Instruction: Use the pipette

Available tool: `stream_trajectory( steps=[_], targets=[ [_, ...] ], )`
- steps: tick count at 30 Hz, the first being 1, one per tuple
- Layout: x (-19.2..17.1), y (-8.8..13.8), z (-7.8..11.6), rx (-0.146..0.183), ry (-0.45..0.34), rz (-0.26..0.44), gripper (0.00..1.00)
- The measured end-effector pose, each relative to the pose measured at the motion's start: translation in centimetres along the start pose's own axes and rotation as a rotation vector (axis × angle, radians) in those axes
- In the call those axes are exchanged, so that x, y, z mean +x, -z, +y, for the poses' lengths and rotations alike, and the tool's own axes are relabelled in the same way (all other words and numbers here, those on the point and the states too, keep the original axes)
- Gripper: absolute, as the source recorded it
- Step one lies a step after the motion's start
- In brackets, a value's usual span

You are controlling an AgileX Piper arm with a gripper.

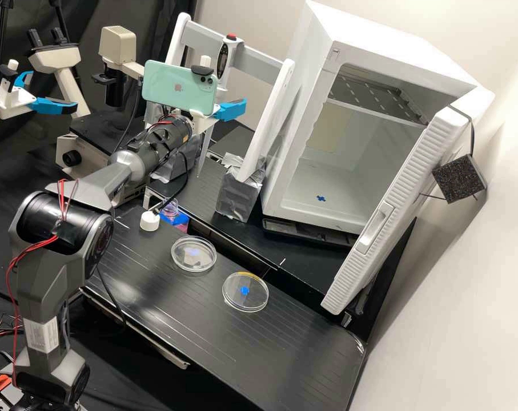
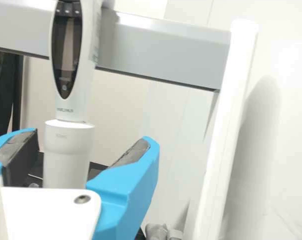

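In the high view my gripper (image 1: 231, 109) is at the stand behind the bench, partly hidden by the phone and the arm. The pipette (image 1: 221, 61), white with a dark display and a red top, hangs upright there, its thin tip pointing down below the gripper. Seen in the wrist view, my gripper (image 2: 92, 138) is closed, with the white barrel of the pipette (image 2: 68, 145) between its two blue fingers. The white palm part hides its lower end.
Two clear dishes (image 1: 193, 254) (image 1: 245, 291) lie on the black bench (image 1: 173, 308), near a white cap (image 1: 149, 221) and an uncapped bottle (image 1: 170, 210) of pink liquid. Foil-wrapped stand feet (image 1: 236, 194) and a white incubator (image 1: 304, 137) with its door open stand behind.
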Motion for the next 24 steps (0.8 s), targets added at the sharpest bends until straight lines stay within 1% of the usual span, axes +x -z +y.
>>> stream_trajectory(
  steps=[7, 24],
  targets=[
    [-0.06, 0.36, -0.25, 0.002, 0.007, 0.01, 0.0],
    [-0.06, 0.36, -0.25, 0.002, 0.007, 0.01, 0.0]
  ],
)
